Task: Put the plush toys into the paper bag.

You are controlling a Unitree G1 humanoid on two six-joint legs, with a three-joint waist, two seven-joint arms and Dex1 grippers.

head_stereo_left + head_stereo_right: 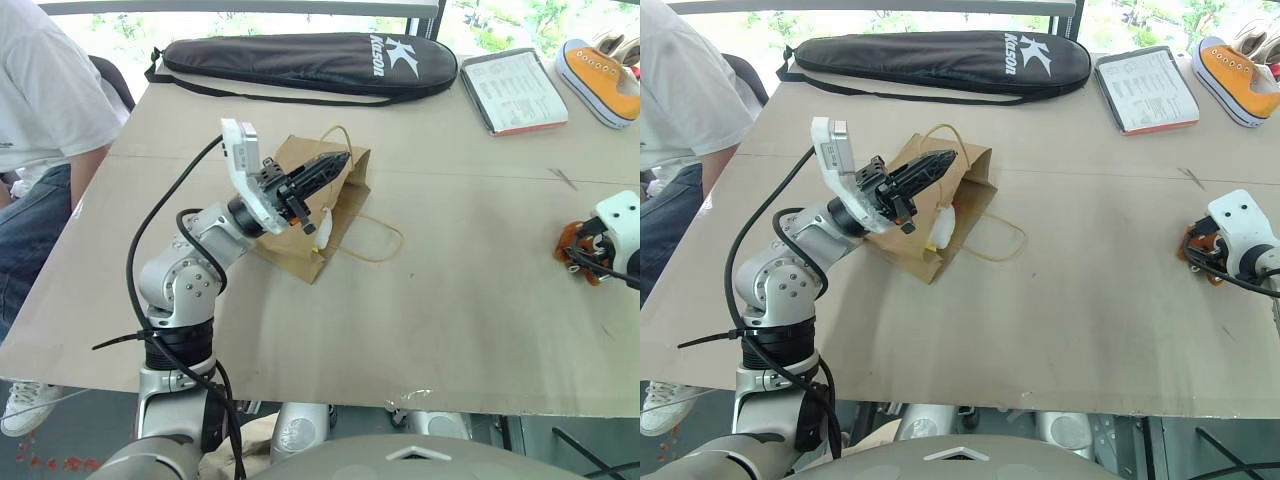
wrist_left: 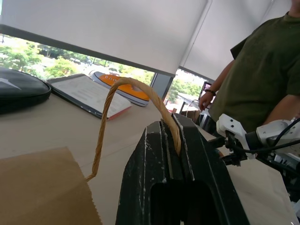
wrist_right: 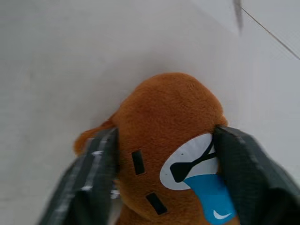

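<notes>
Counting one toy done, we log the white plush (image 1: 943,225) at the mouth of the paper bag (image 1: 318,205), its twine handle (image 2: 112,110) pinched in our left gripper (image 1: 335,163), and the brown bear (image 3: 164,140) on the table (image 1: 450,300) between our right gripper (image 3: 164,159)'s fingers, still to bag

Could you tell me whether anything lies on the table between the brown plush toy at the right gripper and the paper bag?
Nothing visible does. The brown plush toy sits between the right gripper's fingers at the table's right side, and the tabletop from there to the paper bag, whose handle the left gripper pinches, is bare.
</notes>
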